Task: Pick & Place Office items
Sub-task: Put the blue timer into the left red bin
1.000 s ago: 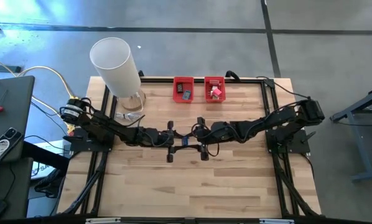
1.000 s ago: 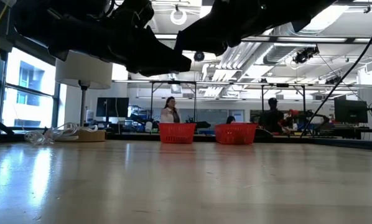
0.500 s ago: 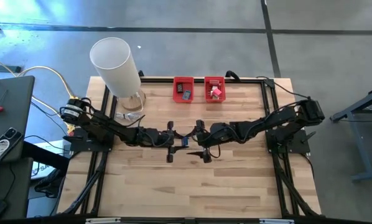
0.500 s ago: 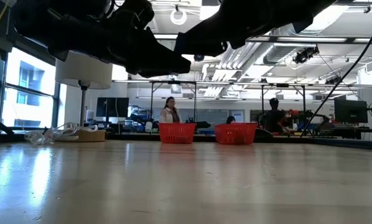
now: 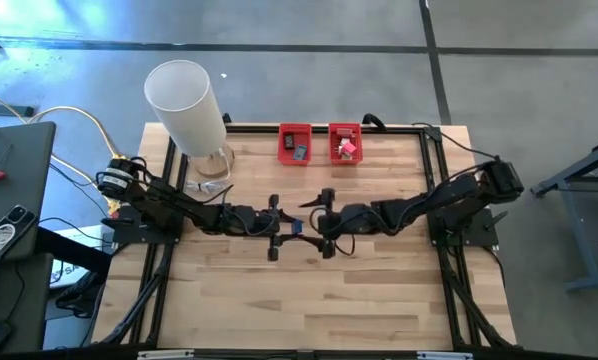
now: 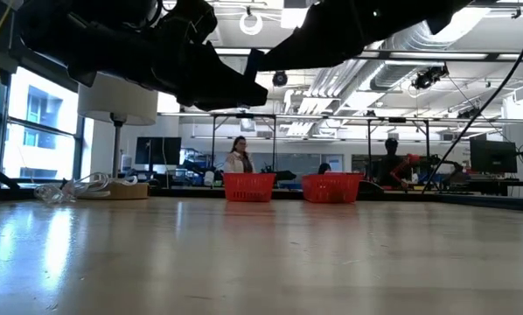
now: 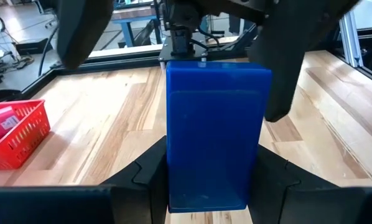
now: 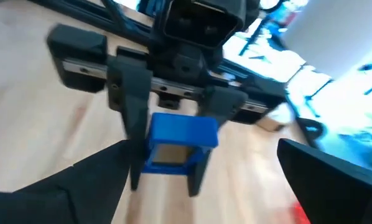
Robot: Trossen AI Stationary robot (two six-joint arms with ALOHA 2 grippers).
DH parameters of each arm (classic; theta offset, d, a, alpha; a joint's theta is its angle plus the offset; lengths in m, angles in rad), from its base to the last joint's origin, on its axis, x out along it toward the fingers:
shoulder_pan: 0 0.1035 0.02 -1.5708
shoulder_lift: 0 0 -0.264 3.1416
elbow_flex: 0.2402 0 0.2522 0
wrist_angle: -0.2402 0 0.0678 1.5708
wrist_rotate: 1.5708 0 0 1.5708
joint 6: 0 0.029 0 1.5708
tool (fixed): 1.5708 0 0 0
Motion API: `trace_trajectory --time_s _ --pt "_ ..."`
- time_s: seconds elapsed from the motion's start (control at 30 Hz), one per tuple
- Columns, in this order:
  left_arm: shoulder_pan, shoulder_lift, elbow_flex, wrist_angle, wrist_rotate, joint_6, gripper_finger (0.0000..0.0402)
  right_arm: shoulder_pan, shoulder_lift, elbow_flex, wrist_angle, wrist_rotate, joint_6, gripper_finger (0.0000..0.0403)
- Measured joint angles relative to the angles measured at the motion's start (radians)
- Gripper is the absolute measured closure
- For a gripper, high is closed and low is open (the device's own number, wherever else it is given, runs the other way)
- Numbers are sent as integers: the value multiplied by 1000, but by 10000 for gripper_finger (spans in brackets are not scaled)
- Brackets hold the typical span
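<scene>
A small blue block (image 7: pixel 214 130), one of the office items, hangs in the air over the middle of the table (image 5: pixel 309 290). My left gripper (image 5: pixel 279 228) is shut on it and reaches level from the table's left. My right gripper (image 5: pixel 319 222) faces it from the right. Its fingers (image 7: pixel 284 74) are open wide and stand on either side of the block's far end without touching it. In the right wrist view the block (image 8: pixel 183 140) shows between the left fingers. More small pieces lie in two red bins (image 5: pixel 295 143) (image 5: pixel 345 143) at the far edge. My left gripper pinches the blue block by its two opposite side faces (image 7: pixel 173 180) between its two fingers. The fingers (image 7: pixel 150 180) come in level from the table's left. The block is lifted clear of the table and sticks out ahead of the fingers toward my right gripper.
A tall white cylinder (image 5: pixel 184 105) stands at the far left corner beside a cable bundle (image 6: pixel 69 188). The red bins (image 6: pixel 248 186) (image 6: pixel 331 187) sit at the far edge. People move about in the room behind the table. Bare wood lies below and in front of both arms.
My right gripper has opened wide and let go of the blue block's far end, rolling about its own pointing line as it did. My left gripper has stayed shut on the block, which has kept its place in the air.
</scene>
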State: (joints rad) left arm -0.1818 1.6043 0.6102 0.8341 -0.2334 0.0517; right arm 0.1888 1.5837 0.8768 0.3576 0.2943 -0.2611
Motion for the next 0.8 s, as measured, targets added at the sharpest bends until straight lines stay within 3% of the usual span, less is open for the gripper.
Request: trace_trajectory --time_s 0.4,0.8 --pt "0 0 0 -6 0 0 256 185 0 0 -2 517 -145 11" --pt "0 0 0 -7 0 -24 256 281 0 0 -52 799 -157 11"
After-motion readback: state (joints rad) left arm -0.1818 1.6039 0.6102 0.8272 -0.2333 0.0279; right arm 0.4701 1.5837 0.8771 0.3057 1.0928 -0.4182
